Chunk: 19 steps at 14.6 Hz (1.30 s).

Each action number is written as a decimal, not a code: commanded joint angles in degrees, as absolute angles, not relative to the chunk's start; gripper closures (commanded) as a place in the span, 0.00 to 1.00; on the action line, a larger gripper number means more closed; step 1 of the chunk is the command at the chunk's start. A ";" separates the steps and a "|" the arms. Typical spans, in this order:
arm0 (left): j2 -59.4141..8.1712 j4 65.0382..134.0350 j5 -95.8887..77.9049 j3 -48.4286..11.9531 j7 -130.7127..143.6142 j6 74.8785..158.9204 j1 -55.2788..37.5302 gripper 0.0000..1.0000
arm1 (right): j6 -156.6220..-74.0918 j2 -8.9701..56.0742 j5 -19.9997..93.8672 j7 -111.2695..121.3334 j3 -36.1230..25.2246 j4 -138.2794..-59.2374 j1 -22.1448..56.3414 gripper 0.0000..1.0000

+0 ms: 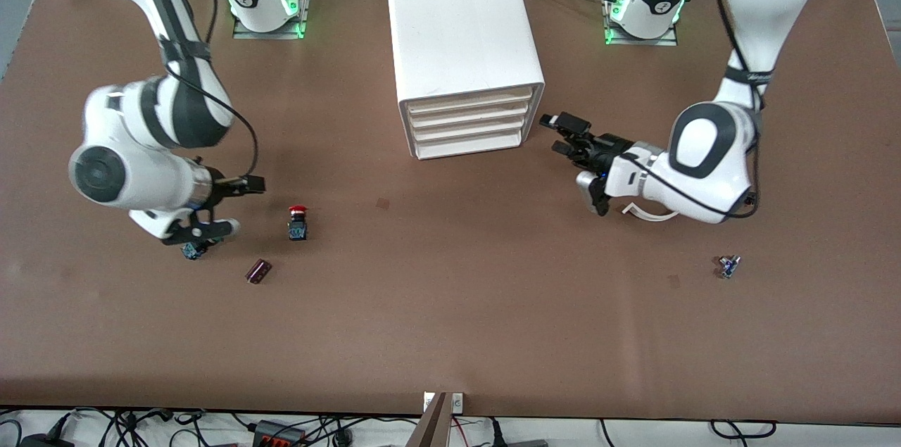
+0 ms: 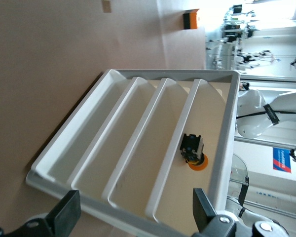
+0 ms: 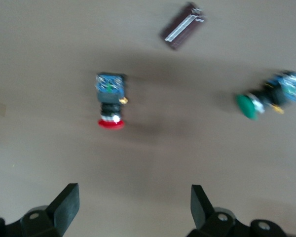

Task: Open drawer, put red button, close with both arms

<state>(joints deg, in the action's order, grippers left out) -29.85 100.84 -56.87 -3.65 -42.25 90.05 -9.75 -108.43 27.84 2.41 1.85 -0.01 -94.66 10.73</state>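
Observation:
The red button [image 1: 298,220] [image 3: 111,106] sits on the brown table toward the right arm's end, with a red cap, a black body and a blue base. My right gripper [image 1: 239,206] [image 3: 135,202] hangs open just beside it, holding nothing. The white cabinet [image 1: 461,24] has a stack of drawers [image 1: 468,124] [image 2: 138,143], and all of them look pushed in. My left gripper [image 1: 556,134] [image 2: 135,210] is open and empty, level with the drawer fronts at the cabinet's corner on the left arm's end.
A green-capped switch [image 1: 193,250] [image 3: 266,98] lies under the right hand, with a dark maroon part [image 1: 258,271] [image 3: 183,25] nearer the front camera. A small part [image 1: 728,266] lies toward the left arm's end. A black, orange-ended part [image 2: 193,150] shows in the top drawer's opening. An orange cube [image 2: 190,19] sits on the table.

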 commanded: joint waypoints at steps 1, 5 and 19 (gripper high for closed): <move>-33.21 104.13 -65.79 -3.69 -52.61 92.28 -11.16 0.00 | -112.91 34.09 2.64 1.58 -0.35 -91.58 13.44 0.00; -33.92 109.94 -73.73 -3.69 -60.27 92.37 -14.41 0.04 | -118.11 38.66 2.46 1.58 -0.70 -91.58 13.45 0.00; -37.70 111.36 -75.06 -3.69 -67.32 92.20 -15.91 0.89 | -123.66 42.80 3.07 -4.83 -0.70 -91.58 13.80 0.29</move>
<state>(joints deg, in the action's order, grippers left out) -36.88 110.93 -73.75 -3.85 -65.41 91.86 -15.33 -123.30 42.36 2.40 -3.52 -0.80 -92.53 13.63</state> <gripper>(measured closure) 0.850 0.123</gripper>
